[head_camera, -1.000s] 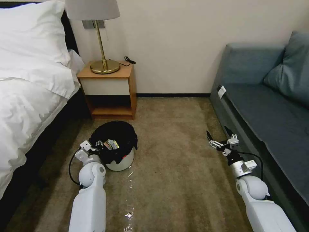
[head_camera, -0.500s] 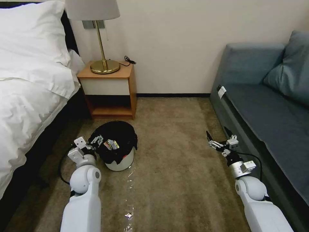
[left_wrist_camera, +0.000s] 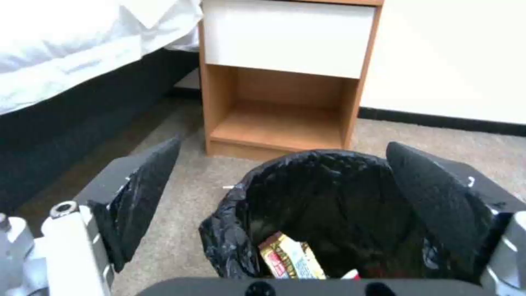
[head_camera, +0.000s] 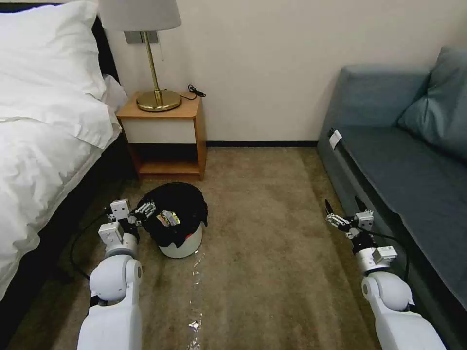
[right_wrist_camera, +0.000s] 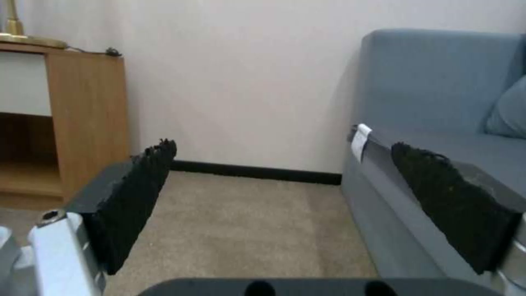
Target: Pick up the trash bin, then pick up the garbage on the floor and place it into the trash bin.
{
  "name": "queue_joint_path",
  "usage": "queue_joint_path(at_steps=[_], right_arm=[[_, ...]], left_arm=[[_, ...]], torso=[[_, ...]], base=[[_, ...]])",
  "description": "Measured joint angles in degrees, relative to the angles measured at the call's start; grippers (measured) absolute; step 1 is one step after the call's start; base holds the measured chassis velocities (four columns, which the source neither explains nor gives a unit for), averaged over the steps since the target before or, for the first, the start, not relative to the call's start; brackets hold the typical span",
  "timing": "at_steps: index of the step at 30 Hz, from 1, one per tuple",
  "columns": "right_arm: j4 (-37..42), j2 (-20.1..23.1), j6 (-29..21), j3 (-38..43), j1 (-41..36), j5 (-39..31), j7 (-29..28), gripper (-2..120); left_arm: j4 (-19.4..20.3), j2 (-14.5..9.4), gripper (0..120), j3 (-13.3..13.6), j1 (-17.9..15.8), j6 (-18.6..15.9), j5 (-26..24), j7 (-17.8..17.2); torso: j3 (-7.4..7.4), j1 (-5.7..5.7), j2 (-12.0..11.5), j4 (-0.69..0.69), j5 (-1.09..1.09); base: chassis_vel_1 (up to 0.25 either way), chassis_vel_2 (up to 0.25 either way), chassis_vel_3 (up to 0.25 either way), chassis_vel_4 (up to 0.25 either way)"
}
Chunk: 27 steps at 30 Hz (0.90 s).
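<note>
Where carpet (head_camera: 272, 233) opens, left pincer (head_camera: 146, 210) spread.

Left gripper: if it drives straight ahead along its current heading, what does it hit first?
Most likely the nightstand. The left gripper is open and aimed over the bag-lined rim, which sits between its fingers in the left wrist view. The nightstand stands beyond it. Depth is approximate.

arms: glossy white shells; wrists: silver, black cables; claw pads: black
</note>
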<state>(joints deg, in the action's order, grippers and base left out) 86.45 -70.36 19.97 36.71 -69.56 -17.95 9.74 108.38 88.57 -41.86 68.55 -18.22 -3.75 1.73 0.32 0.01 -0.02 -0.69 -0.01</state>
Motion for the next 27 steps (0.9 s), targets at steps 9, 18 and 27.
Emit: queue_joint_path(at_steps=[9, 18, 27], right_arm=[[-1.98, -0.6, 2.36, 0.79, -0.86, 0.08, -1.22, 100], [-2.49, -1.2, 3.55, 2.06, -1.16, 1.07, -1.46, 100], [-2.62, -1.78, 4.07, 2.52, -1.44, 1.5, -1.37, 100]], left_arm=[[-0.88, -1.97, 100, -0.52, 0.84, 2.62, -0.12, 4.0], [-1.85, -2.38, 100, 0.18, 0.66, 3.45, -0.03, 5.63], [-2.24, -2.27, 100, 0.33, 0.76, 6.05, 0.43, 7.34]], torso=[[0.0, 0.0, 0.0, 0.0, 0.0], [0.0, 0.0, 0.0, 0.0, 0.0], [0.0, 0.0, 0.0, 0.0, 0.0]], base=[[0.0, 0.0, 0.0, 0.0], [0.0, 0.0, 0.0, 0.0], [0.0, 0.0, 0.0, 0.0]])
